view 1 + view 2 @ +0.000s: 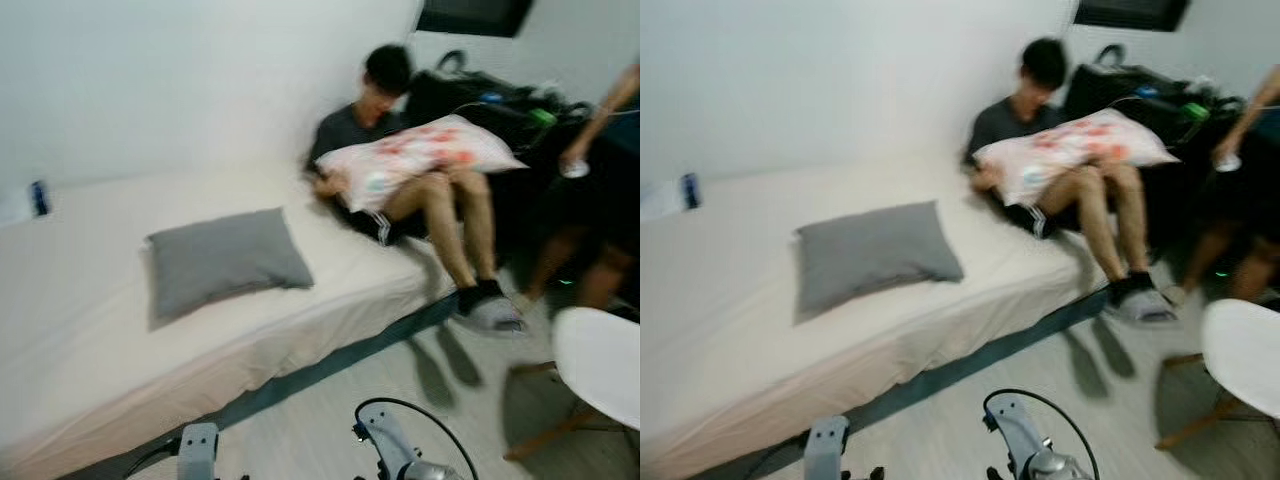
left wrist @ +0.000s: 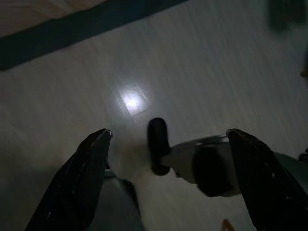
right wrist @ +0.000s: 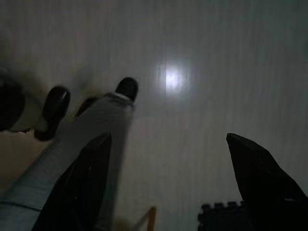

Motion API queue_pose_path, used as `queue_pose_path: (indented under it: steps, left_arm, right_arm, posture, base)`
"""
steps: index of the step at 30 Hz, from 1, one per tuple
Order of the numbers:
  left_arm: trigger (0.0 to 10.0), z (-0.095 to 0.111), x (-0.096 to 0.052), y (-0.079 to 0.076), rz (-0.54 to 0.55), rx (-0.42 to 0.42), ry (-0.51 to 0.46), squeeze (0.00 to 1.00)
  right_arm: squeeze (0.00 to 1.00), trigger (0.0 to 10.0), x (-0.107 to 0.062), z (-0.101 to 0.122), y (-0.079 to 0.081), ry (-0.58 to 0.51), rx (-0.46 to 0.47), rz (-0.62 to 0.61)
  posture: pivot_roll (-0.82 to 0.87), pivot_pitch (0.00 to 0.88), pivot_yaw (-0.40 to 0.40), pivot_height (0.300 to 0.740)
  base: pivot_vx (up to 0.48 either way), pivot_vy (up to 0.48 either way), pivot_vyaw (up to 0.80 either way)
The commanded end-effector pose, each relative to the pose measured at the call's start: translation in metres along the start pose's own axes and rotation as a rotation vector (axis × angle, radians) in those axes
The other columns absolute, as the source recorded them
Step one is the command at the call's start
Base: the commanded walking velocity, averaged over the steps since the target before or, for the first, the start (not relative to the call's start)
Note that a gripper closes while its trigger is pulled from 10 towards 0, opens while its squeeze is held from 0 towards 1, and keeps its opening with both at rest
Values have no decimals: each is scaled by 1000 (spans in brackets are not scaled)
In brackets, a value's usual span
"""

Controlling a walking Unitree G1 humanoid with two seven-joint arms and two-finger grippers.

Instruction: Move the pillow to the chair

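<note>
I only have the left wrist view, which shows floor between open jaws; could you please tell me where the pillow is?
Observer: A grey pillow lies flat on the bed, ahead and to the robot's left, with nothing touching it.
Operator: Thank you. Where is the chair?
Observer: A white chair stands on the floor to the robot's right.
Operator: Is anyone nearby?
Observer: A person sits on the bed's far edge with a floral pillow on their lap. A second person stands beyond the chair.
</note>
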State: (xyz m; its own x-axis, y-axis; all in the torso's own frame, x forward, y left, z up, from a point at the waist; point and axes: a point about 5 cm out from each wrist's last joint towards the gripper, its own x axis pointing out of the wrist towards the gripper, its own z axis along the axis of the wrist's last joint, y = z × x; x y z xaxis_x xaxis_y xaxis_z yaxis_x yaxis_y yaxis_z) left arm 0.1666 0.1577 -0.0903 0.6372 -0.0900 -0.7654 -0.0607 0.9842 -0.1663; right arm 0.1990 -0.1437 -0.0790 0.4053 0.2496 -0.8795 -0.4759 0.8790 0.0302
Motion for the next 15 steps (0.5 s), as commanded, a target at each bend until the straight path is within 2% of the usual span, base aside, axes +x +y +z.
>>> queue_pose_path:
  steps: [1,15]
  left_arm:
    - [10000,1,0,-1,5,3,-12,0]
    - [10000,3,0,-1,12,9,-29,0]
  right_arm:
    - [0,10000,-2,5,-6,-32,19,-10]
    - [0,10000,-2,21,-4,-105,24,47]
  posture:
    - [80,31,-153,733]
    - [75,31,-152,733]
  base:
    - [0,0,0]
    - [0,0,0]
